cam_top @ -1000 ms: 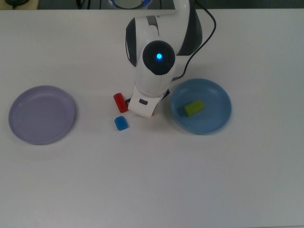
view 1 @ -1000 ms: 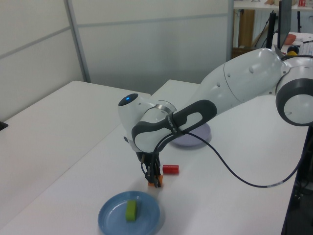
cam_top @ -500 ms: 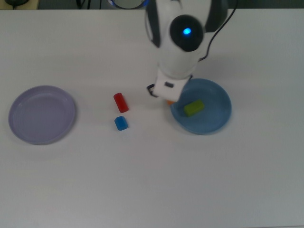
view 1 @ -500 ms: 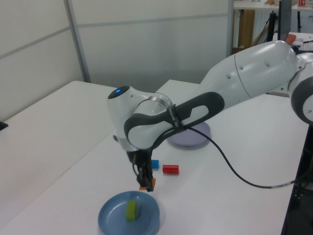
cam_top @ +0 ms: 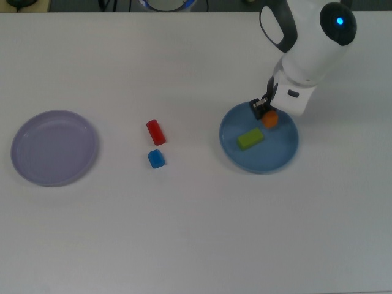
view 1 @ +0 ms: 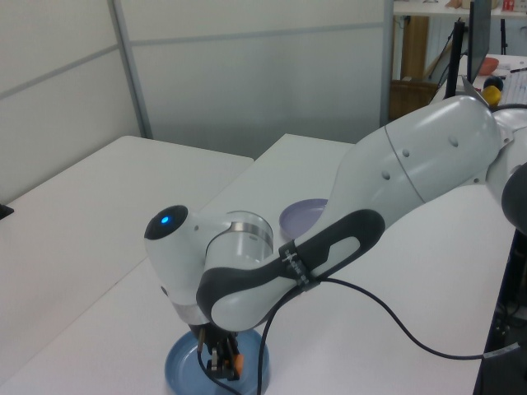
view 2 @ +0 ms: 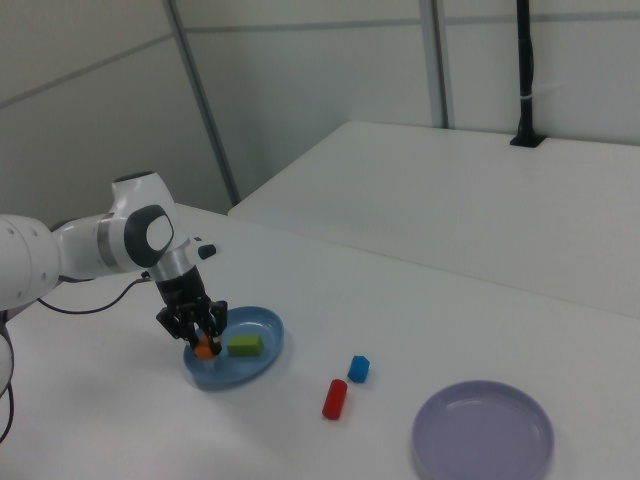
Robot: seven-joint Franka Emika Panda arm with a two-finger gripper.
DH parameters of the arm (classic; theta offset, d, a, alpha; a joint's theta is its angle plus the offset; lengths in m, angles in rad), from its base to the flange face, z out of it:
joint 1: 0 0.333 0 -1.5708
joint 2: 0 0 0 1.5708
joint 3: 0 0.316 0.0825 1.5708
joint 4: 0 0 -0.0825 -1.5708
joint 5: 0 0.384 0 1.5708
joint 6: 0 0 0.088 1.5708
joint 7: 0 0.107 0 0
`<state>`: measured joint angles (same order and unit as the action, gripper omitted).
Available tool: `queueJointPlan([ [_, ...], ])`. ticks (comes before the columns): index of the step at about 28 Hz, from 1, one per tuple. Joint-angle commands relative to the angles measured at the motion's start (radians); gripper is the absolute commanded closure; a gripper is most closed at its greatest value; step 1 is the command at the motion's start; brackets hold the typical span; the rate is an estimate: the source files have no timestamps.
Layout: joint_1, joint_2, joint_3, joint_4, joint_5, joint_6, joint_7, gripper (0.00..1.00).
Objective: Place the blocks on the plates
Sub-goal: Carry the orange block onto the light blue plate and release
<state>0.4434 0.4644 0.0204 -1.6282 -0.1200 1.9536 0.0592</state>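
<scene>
Near to far in the right view: lavender plate [view 2: 483, 433] sits toward the bench's near edge, with nothing on it. Red cylinder [view 2: 334, 398] lies on its side on bare bench, blue block [view 2: 358, 368] just beside it; both are well apart from either plate, so I judge these two are the steps left to do.

Farther back, blue plate [view 2: 262, 355] holds the green block [view 2: 245, 345], lying flat inside the rim. Gripper [view 2: 204, 338] is closed on the orange block [view 2: 203, 349] and held low over the plate's left portion, beside the green block but apart from it. Judgement: block is carried over the plate's open part so it can be let go without striking the green one.

In the top view the orange block [cam_top: 270, 119] shows only as a small patch past the gripper [cam_top: 264, 114]; arm housing covers the rest. Cannot tell whether it touches the plate floor or hangs just above. In the left view the arm [view 1: 247, 280] hides part of the blue plate [view 1: 178, 374], the green block, and both loose pieces; about half of the lavender plate [view 1: 298, 216] shows behind.
</scene>
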Motion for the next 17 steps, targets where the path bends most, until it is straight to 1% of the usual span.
queueJointPlan([
  [1,-0.003,0.019,-0.016,0.005,-0.018,0.045,0.011,0.47],
  [3,-0.003,0.019,-0.016,0.002,-0.033,0.059,0.013,0.34],
  [4,-0.003,0.019,-0.016,0.002,-0.043,0.059,0.013,0.22],
  [5,-0.003,0.017,-0.016,0.002,-0.047,0.059,0.013,0.04],
  [6,-0.003,0.017,-0.017,0.002,-0.049,0.059,0.013,0.00],
  [7,-0.003,0.014,-0.022,0.002,-0.050,0.059,0.013,0.00],
  [10,-0.020,-0.024,-0.028,0.002,-0.038,0.047,0.013,0.00],
  [13,-0.070,-0.059,-0.031,0.001,-0.032,0.042,0.002,0.00],
  [14,-0.107,-0.064,-0.031,0.002,-0.030,0.030,-0.004,0.00],
  [17,-0.153,-0.064,-0.033,0.005,-0.032,0.031,-0.019,0.00],
])
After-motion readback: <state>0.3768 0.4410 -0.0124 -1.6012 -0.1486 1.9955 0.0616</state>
